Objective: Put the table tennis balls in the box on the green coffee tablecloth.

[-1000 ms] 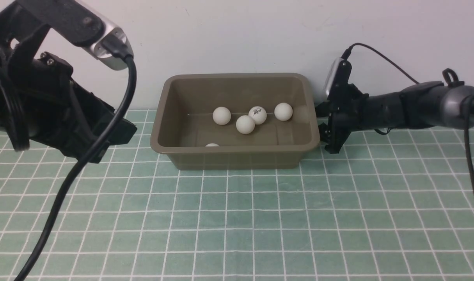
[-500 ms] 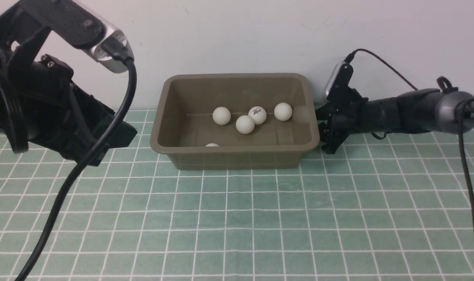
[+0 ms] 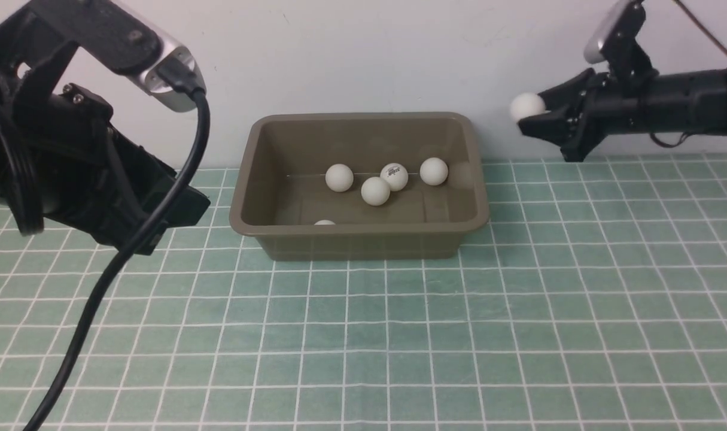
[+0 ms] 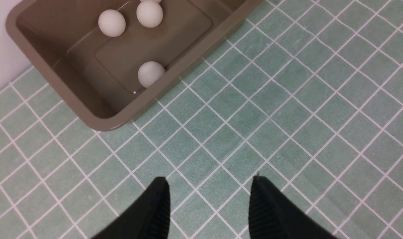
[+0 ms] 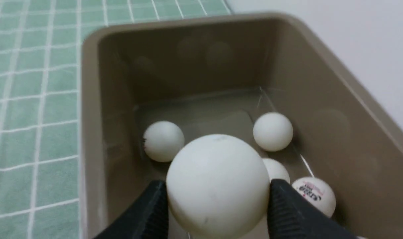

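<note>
Front view gives me what I need: the right pincer is clamped on one table tennis ball, its jaws closed only as far as the ball's width allows. It hangs off the right end of the box, higher than the rim and not yet over the opening. The box sits on the green coffee tablecloth covering the worktop, with its long axis running side to side, so the pincer points along that axis toward the box. From the held ball, the opening lies to the robot's left and down. Right wrist view agrees: the ball fills the space between both pads, and the box's interior spreads out beyond it. Five other table tennis balls lie inside the box, four around the middle and right of its floor and one tight against the near wall.

The left pincer hovers off the box's near left corner, jaws apart with nothing between them and only cloth beneath. I judge the right arm alone does this job: travel left past the right rim, lower, then let go. A release from too high may bounce the ball out.
</note>
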Controlling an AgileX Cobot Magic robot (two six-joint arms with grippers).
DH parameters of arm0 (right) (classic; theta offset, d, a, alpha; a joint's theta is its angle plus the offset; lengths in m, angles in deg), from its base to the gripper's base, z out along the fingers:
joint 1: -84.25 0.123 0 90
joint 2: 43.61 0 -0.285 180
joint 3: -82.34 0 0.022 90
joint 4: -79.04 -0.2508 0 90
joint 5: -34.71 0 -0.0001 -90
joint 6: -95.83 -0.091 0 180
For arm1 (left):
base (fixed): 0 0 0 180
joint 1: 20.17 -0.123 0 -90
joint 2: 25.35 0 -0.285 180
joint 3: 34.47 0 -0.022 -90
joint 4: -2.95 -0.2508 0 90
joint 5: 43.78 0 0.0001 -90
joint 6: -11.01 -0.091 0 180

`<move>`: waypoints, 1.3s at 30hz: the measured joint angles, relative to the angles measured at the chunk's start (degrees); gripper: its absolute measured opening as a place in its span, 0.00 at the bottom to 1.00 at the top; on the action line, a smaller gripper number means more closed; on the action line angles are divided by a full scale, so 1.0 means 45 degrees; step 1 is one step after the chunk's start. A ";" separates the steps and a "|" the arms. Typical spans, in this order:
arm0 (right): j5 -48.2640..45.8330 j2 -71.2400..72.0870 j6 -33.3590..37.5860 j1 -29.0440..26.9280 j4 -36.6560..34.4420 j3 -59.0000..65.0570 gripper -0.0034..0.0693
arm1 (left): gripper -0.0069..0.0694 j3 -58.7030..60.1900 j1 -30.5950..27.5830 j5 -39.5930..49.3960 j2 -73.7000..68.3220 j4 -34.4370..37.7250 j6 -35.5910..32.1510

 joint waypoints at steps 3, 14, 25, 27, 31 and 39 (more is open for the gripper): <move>0.1649 -0.0035 -0.0940 0.0678 0.0471 0.0000 0.53 | 0.48 0.0000 0.0000 0.0000 0.0000 0.0000 0.0000; 0.4491 -0.0497 -0.3837 0.1014 -0.0336 0.0000 0.63 | 0.48 0.0000 0.0000 0.0000 0.0000 0.0373 0.0000; 0.6371 0.0889 -0.3621 0.0673 -0.1670 0.0040 0.69 | 0.48 0.0000 0.0000 0.0000 0.0000 0.0674 0.0000; 0.6790 0.1532 -0.3487 0.0392 -0.1684 0.0040 0.69 | 0.48 0.0000 0.0000 0.0000 0.0000 0.0674 -0.0006; 0.7448 0.2939 -0.3422 -0.0436 -0.1588 0.0040 0.68 | 0.48 0.0000 0.0000 0.0000 0.0000 0.0674 -0.0006; 0.6712 0.5765 -0.4550 -0.2126 -0.0656 0.0040 0.68 | 0.48 0.0000 0.0000 -0.0044 0.0000 0.0674 -0.0006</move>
